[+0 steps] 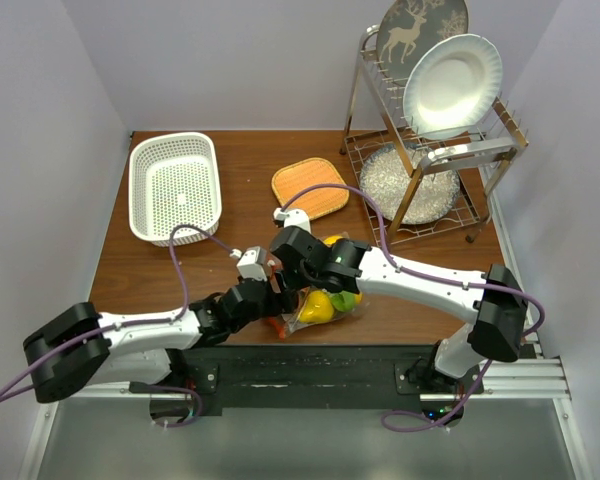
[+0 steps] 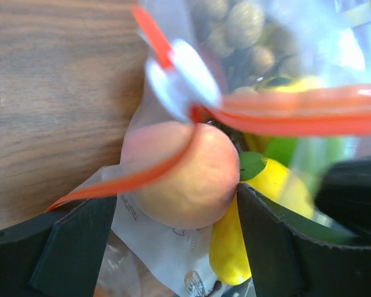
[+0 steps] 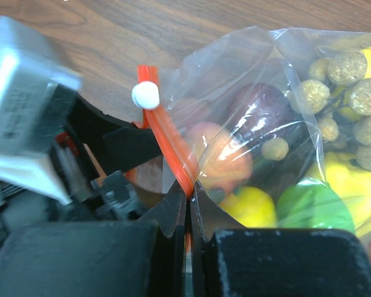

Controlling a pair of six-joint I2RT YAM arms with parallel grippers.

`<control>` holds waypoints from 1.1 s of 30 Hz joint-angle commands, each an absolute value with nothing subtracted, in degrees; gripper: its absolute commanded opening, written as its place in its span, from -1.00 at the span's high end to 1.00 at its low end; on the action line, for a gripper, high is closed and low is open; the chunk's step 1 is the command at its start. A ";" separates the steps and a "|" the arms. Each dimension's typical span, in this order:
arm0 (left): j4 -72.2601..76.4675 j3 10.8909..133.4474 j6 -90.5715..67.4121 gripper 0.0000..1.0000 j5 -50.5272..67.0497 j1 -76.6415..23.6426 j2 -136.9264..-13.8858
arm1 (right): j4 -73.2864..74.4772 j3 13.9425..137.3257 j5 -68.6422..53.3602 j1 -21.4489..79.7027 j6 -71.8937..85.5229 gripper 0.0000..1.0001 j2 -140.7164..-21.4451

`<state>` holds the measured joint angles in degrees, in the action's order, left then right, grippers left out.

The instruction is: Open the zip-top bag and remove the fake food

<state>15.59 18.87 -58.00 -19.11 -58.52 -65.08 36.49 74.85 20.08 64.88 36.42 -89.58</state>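
Within right end effector (image 3: 188,204) pinch, orange-red strip (image 3: 173,145) of zip-top bag (image 3: 260,74).

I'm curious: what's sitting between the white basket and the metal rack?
The orange mat lies between the basket and the rack; the top view shows it.

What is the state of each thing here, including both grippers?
zip-top bag, held by its zipper strip, not yet emptied
fake food, inside the bag
left gripper, open around the bagged peach
right gripper, shut on the zipper strip
white basket, empty
white plate, upright in the rack
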 commanded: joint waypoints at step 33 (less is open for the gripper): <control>-0.69 20.99 -52.04 0.50 -20.04 -58.36 -54.06 | 35.68 73.91 26.02 64.34 36.83 1.00 -91.31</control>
<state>8.16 18.92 -55.27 -19.53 -58.52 -56.88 37.60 71.88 24.56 65.34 36.45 -90.41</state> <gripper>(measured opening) 0.664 0.012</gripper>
